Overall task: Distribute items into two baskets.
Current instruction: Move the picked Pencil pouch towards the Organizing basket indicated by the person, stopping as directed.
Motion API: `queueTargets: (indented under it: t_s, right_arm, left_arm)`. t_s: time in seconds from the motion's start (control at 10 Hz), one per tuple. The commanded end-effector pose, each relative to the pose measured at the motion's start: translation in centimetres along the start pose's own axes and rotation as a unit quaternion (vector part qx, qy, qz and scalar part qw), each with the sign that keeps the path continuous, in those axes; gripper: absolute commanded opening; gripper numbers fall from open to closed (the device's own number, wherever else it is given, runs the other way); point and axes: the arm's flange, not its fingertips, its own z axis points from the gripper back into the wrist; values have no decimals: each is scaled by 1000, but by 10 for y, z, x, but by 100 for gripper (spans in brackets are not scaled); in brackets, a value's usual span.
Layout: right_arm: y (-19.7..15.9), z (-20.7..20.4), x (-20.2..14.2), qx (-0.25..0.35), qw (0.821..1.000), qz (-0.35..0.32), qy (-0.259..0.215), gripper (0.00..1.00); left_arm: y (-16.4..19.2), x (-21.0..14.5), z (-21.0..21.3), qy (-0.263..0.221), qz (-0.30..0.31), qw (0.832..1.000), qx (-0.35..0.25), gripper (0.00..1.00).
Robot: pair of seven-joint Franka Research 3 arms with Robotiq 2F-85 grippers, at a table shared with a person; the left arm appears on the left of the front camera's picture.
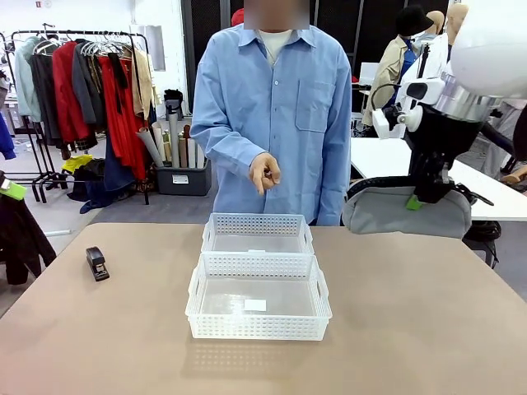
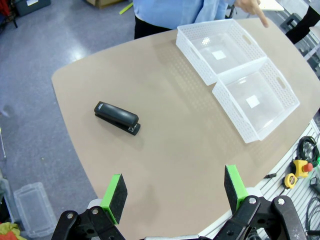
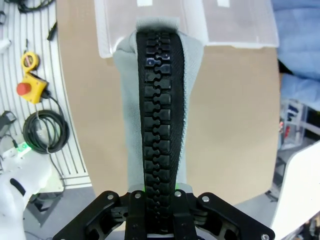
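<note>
**A:** Where is the bag?

**B:** The bag (image 1: 387, 216) is up in the air at the right, off the table (image 1: 412, 329). The right gripper (image 1: 416, 201) is clamped tight on its top, and the bag hangs level beneath it. It is right of the baskets and higher than them. In the right wrist view a black ridged band (image 3: 159, 125) runs along the grey fabric, straight out from between the closed fingers.

**A:** And the stapler?

**B:** The stapler (image 1: 97, 263) lies flat on the table at the left, well apart from the baskets. Nothing touches it.

**A:** What about the left gripper?

**B:** The left gripper (image 2: 174, 175) is spread wide with nothing between its green pads. It hangs high above the table's left side, and the stapler is ahead of it in its own view.

**A:** How do the baskets stand?

**B:** They stand mid-table, touching along their long sides. The near basket (image 1: 258, 327) carries a small white label (image 1: 255, 304). The far basket (image 1: 257, 222) is just behind it, on the person's (image 1: 280, 99) side.

**A:** Is the person doing anything?

**B:** The person stands at the far edge with one hand (image 1: 264, 174) raised in front of the shirt. A finger sticks out, above the far basket.
</note>
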Motion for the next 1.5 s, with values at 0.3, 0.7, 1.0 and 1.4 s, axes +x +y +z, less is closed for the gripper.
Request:
queueTargets:
  t_s: [0.3, 0.7, 1.0, 1.4]
  right_arm:
    - [4, -24, 38, 23, 998, 49, -22, 0]
    - [11, -45, 63, 39, 997, 35, -65, 0]
    - [15, -61, 81, 62, 995, 48, -66, 0]
    - [35, -22, -28, 48, 999, 4, -23, 0]
  left_arm:
    - [-1, 0, 1, -1, -1, 1000, -2, 100]
    - [-1, 0, 1, -1, -1, 1000, -2, 100]
    - [-1, 0, 1, -1, -1, 1000, -2, 100]
    - [-1, 0, 1, -1, -1, 1000, -2, 100]
